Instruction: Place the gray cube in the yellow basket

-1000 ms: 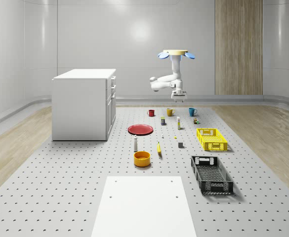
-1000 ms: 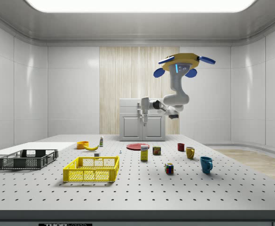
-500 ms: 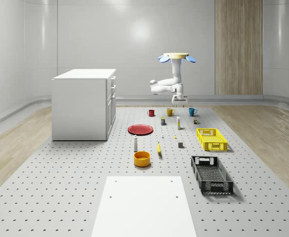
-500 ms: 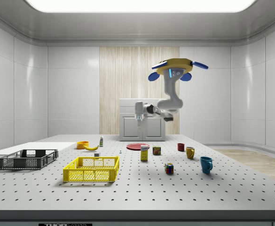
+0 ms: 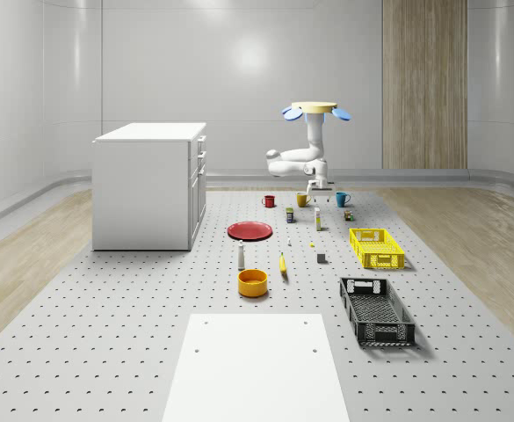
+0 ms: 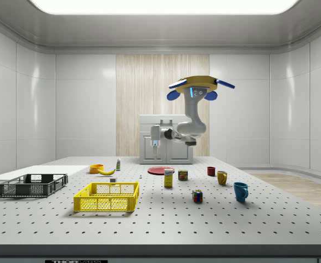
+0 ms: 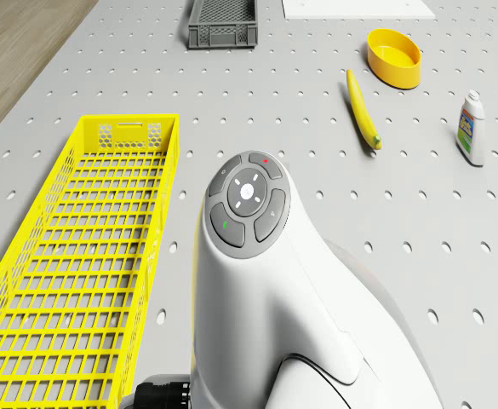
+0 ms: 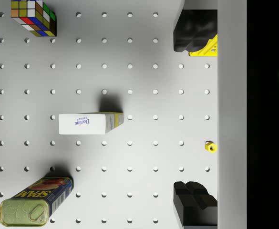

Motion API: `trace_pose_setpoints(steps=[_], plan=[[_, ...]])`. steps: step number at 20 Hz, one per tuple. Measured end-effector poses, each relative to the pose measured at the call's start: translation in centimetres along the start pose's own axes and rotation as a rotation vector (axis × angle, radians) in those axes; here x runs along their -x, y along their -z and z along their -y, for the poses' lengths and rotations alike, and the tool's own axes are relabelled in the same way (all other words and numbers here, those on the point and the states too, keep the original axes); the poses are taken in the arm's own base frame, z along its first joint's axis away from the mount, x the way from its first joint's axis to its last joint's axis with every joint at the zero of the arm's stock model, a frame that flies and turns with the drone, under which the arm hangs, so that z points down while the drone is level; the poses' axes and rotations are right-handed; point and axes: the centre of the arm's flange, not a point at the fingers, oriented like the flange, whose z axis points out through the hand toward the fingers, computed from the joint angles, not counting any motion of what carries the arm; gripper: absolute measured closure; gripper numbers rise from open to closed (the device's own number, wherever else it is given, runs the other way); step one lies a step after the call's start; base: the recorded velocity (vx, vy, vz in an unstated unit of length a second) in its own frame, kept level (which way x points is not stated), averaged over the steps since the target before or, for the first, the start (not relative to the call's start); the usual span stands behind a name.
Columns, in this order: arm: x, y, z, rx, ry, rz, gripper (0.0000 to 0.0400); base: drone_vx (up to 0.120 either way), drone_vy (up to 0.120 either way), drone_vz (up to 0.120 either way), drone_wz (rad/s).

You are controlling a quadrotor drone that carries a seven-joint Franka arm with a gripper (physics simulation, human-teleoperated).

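A yellow mesh basket (image 5: 377, 247) and a black crate (image 5: 376, 310) sit on the grey, hole-dotted desk (image 5: 107, 334). The plate (image 5: 250, 230) is red, the bowl (image 5: 252, 282) orange-yellow. The puzzle cube (image 8: 34, 17) shows many-coloured squares.

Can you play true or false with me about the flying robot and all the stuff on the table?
1. The gray cube is already inside the yellow basket. False: it sits on the table beside the basket.
2. The drone hovers in the air above the table. True.
3. The gripper is open with nothing in it. True.
4. The banana lies in the black crate. False: it lies on the table near the yellow bowl.
5. The sugar box is under the gripper's camera. True.
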Motion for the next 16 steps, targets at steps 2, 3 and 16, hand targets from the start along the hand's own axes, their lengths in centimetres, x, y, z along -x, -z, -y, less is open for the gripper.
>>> trace_pose_setpoints(steps=[2,3,16], plan=[[0.0,0.0,0.0,0.0,0.0,0.0,0.0,0.12,0.0,-0.12,0.0],[0.0,0.0,0.0,0.0,0.0,0.0,0.0,0.12,0.0,-0.12,0.0],[0.0,0.0,0.0,0.0,0.0,0.0,0.0,0.12,0.0,-0.12,0.0]])
